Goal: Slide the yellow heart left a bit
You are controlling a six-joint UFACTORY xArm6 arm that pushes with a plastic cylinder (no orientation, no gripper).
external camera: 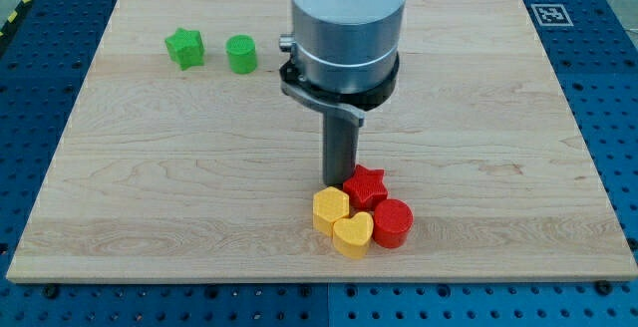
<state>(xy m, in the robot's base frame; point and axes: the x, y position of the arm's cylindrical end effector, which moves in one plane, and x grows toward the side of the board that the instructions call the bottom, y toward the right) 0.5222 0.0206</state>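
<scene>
The yellow heart (353, 234) lies low on the board, right of centre, in a tight cluster. A yellow hexagon block (330, 208) touches it at its upper left. A red cylinder (392, 222) touches it on the right. A red star (365, 186) sits above it. My tip (340, 184) comes down just above the cluster, right behind the yellow hexagon and beside the red star's left edge. Its very end is partly hidden by those blocks.
A green star (184, 48) and a green cylinder (241, 54) stand apart at the board's upper left. The arm's wide silver body (347, 18) covers the top centre of the wooden board (150, 167). A marker tag (549, 14) sits at the upper right corner.
</scene>
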